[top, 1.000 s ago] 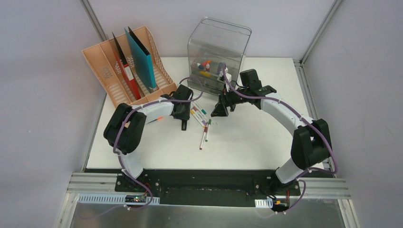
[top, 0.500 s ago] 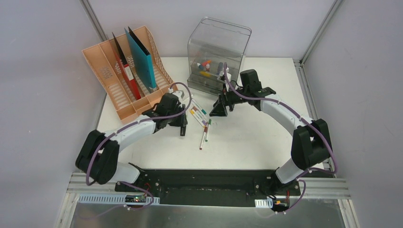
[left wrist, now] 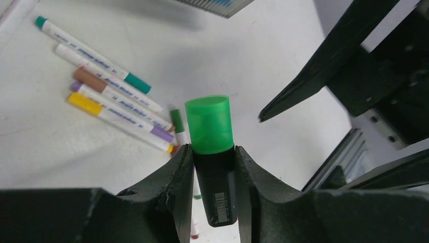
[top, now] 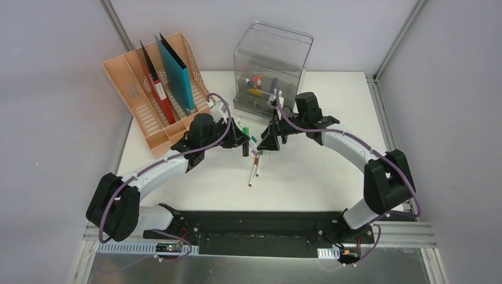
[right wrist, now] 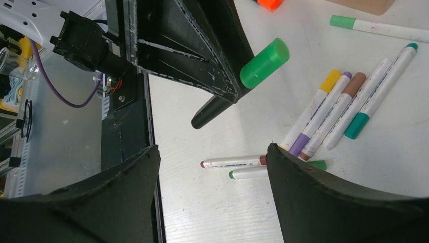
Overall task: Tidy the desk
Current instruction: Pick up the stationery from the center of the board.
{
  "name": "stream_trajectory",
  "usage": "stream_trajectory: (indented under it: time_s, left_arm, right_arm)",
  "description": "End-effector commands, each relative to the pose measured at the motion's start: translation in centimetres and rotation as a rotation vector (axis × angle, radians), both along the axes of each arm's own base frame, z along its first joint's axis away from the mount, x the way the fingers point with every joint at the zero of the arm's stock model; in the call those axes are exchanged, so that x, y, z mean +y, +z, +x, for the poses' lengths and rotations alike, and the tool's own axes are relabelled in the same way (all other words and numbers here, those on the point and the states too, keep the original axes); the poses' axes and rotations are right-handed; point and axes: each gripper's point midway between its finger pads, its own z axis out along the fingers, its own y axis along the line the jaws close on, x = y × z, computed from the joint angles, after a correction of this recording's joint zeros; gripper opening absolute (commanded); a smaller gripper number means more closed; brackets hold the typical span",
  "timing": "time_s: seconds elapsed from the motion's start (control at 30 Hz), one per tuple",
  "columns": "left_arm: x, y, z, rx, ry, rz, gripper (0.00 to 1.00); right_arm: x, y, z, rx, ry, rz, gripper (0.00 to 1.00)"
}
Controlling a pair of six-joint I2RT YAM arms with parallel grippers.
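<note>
White desk [top: 319, 177] spans the cell beneath both arms, rigid and fixed, not a thing to grasp; the left gripper [left wrist: 211, 154] is clamped on a green-capped highlighter [left wrist: 208, 121], light, stiff, probably slick, best pinched mid-barrel, while the right gripper [right wrist: 211, 152] gapes empty over loose markers [right wrist: 334, 121]

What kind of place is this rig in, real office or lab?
Looks like a lab test cell staged as an office desk: a white desk boxed in by plain panels on an aluminium frame, with a peach file rack and loose markers as props.
</note>
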Motion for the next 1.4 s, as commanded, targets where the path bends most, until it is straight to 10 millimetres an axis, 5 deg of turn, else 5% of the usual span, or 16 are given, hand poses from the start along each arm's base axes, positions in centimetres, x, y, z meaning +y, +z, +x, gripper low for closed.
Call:
stream_trajectory:
  time_s: [0.0, 0.4, 0.77, 1.17, 1.37]
  left_arm:
    - [-1.8, 4.4, 0.9, -0.057, -0.007, -0.213, 0.00]
    - [-2.9, 5.1, 1.3, -0.044, 0.052, -0.389, 0.00]
    - [-3.8, 5.3, 0.9, -0.063, 0.051, -0.404, 0.00]
    - [-3.6, 4.9, 0.4, -0.067, 0.036, -0.388, 0.00]
    - [-3.0, 5.5, -0.1, -0.133, 0.019, -0.349, 0.25]
  right_arm:
    - [0.9, 2.4, 0.3, -0.102, -0.006, 0.060, 0.80]
    - [2.1, 0.8, 0.9, -0.040, -0.092, 0.034, 0.78]
    - [2.9, -0.2, 1.7, 0.010, -0.131, -0.010, 0.58]
    - [2.8, -0.2, 2.0, 0.053, -0.138, -0.057, 0.14]
    - [2.7, -0.3, 1.9, 0.048, -0.131, -0.068, 0.00]
